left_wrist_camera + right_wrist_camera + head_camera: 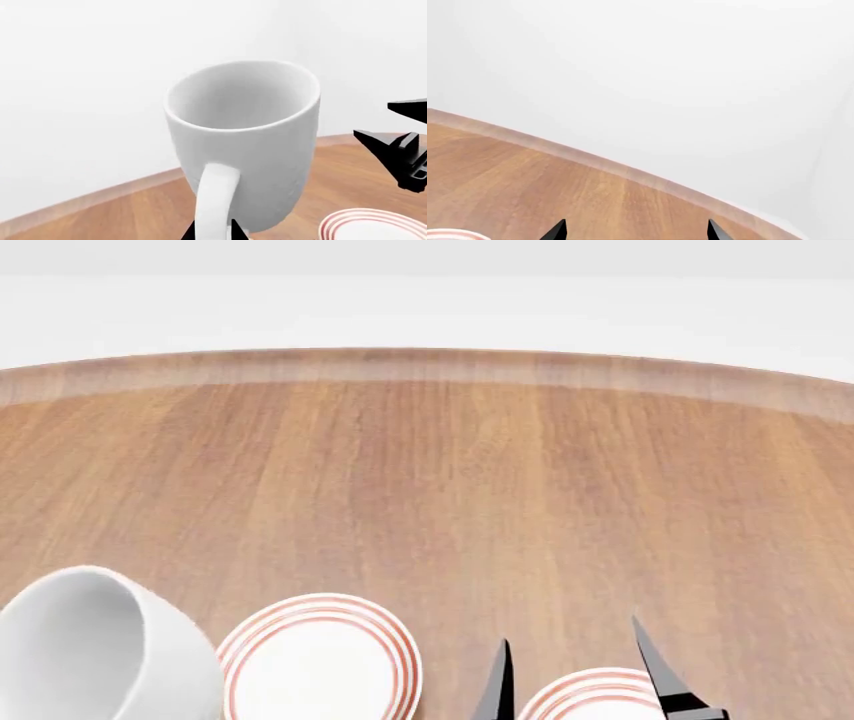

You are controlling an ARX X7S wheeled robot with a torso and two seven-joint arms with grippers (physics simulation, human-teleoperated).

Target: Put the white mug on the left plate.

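The white mug is at the near left in the head view, tilted, just left of the left plate. In the left wrist view the mug fills the middle. My left gripper is shut on its loop handle, with a black fingertip on each side. The left gripper itself is out of the head view. My right gripper is open and empty over the right plate. Its fingertips stand wide apart in the right wrist view.
The wooden table stretches to a curved far edge with a white wall behind. A ringed plate rim shows beside the mug in the left wrist view, with the right gripper above it. Another rim sliver shows in the right wrist view.
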